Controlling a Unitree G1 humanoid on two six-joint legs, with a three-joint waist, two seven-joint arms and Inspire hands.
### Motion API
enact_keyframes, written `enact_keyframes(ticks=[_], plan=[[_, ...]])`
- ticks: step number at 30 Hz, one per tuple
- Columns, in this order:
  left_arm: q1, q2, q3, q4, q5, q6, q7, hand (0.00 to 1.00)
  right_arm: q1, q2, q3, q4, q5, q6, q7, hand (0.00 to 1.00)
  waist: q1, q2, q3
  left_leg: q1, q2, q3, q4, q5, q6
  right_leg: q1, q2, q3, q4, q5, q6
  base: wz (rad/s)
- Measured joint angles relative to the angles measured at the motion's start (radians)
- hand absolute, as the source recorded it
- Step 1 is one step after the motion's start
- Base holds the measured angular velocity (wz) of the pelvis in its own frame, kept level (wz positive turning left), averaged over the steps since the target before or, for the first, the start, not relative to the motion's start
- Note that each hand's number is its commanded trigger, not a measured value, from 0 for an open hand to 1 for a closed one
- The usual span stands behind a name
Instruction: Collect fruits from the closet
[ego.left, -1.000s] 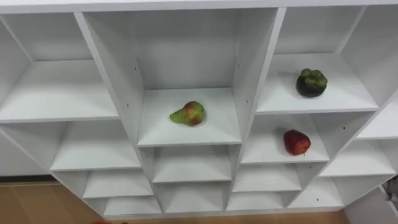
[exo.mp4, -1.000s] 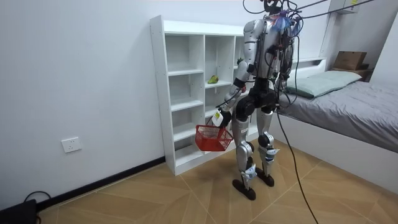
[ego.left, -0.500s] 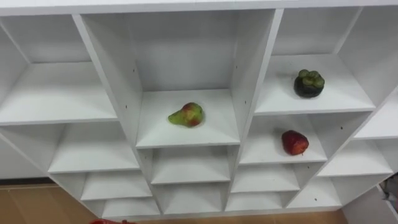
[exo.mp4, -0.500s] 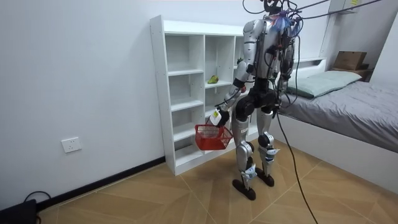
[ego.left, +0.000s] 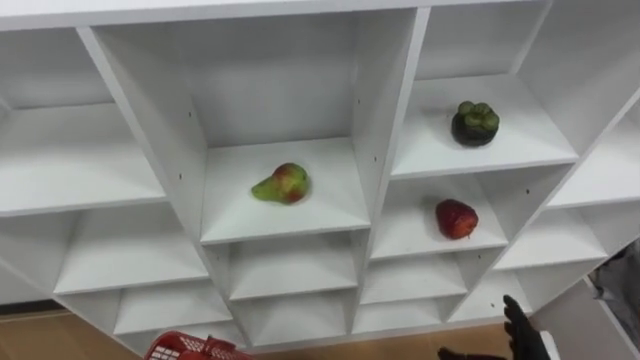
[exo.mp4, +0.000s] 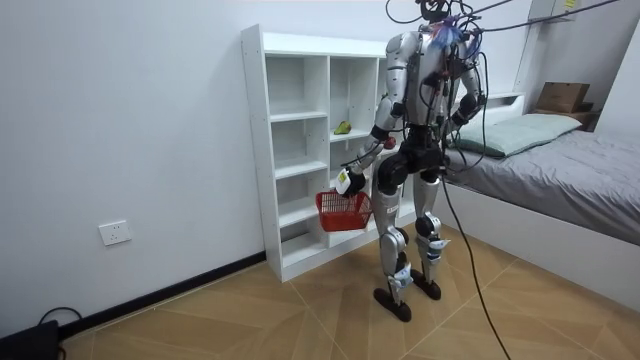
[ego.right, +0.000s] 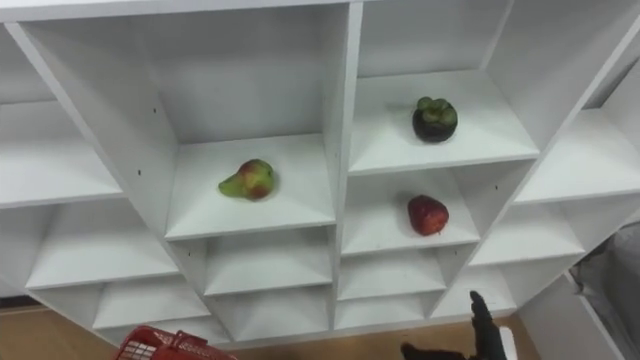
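The robot stands at the white closet (ego.left: 388, 100), its left hand (exo.mp4: 344, 182) clasping the handle of a red basket (exo.mp4: 344, 211). The right hand (ego.left: 518, 332) shows at the lower edge, fingers straight and spread, holding nothing. It is well below the red fruit (ego.left: 456, 218), the mangosteen (ego.left: 475, 122) above that, and the pear (ego.left: 281, 184) in the middle compartment.

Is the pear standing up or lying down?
Lying down. The pear rests on its side on the middle shelf, with its narrow green end pointing to the view's left.
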Motion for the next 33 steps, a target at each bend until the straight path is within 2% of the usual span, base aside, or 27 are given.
enact_keyframes(ticks=[3,8,15,17,21,22,27,33], plan=[[0.024,0.000,-0.024,-0.040,-0.003,-0.005,0.019,1.00,0.026,0.002,0.001,-0.124,-0.015,-0.031,-0.043,0.00,-0.002,0.003,-0.0029,0.002,0.000,0.005,-0.001,0.000,0.000,-0.006,0.001,0.008,0.002,0.001,0.000,-0.08],[0.035,0.002,-0.036,-0.044,-0.003,-0.012,0.019,1.00,0.026,0.001,-0.001,-0.258,-0.019,-0.065,-0.141,0.00,-0.006,0.012,-0.0014,0.001,0.004,0.020,-0.001,0.000,0.000,-0.011,0.004,0.012,0.003,0.005,-0.002,-0.06],[0.056,0.008,-0.045,-0.054,-0.009,-0.012,0.036,1.00,0.020,-0.015,0.010,-0.355,-0.023,-0.068,-0.182,0.00,-0.003,0.017,-0.0044,0.001,0.008,0.030,-0.007,-0.001,-0.002,-0.014,0.009,0.022,0.007,0.007,-0.004,-0.05],[0.058,0.013,-0.050,-0.053,-0.027,-0.012,0.038,1.00,0.020,-0.034,0.030,-0.394,-0.054,-0.067,-0.188,0.00,0.001,0.016,-0.0038,-0.001,0.009,0.033,-0.007,-0.001,-0.002,-0.018,0.010,0.027,0.013,0.007,-0.004,-0.05],[0.058,0.018,-0.072,-0.055,-0.027,-0.012,0.038,1.00,0.019,-0.042,0.049,-0.457,-0.123,-0.074,-0.205,0.00,0.006,0.013,-0.0038,-0.006,0.010,0.041,-0.006,-0.001,-0.003,-0.028,0.012,0.034,0.020,0.008,-0.005,-0.06],[0.059,0.018,-0.084,-0.055,-0.027,-0.012,0.038,1.00,0.018,-0.042,0.053,-0.461,-0.149,-0.084,-0.216,0.00,0.007,0.011,-0.0039,-0.007,0.010,0.041,-0.006,-0.001,-0.003,-0.029,0.012,0.034,0.020,0.009,-0.005,0.00],[0.057,0.022,-0.110,-0.057,-0.026,-0.013,0.038,1.00,0.018,-0.046,0.071,-0.493,-0.185,-0.088,-0.253,0.00,0.007,0.011,-0.0035,-0.013,0.011,0.043,-0.006,-0.001,-0.003,-0.033,0.012,0.035,0.018,0.009,-0.004,0.00],[0.053,0.023,-0.114,-0.057,-0.040,-0.012,0.034,1.00,-0.007,-0.053,0.084,-0.493,-0.188,-0.088,-0.267,0.00,0.012,0.011,-0.0028,-0.013,0.011,0.044,-0.005,-0.001,-0.003,-0.033,0.012,0.035,0.017,0.009,-0.005,0.00]])
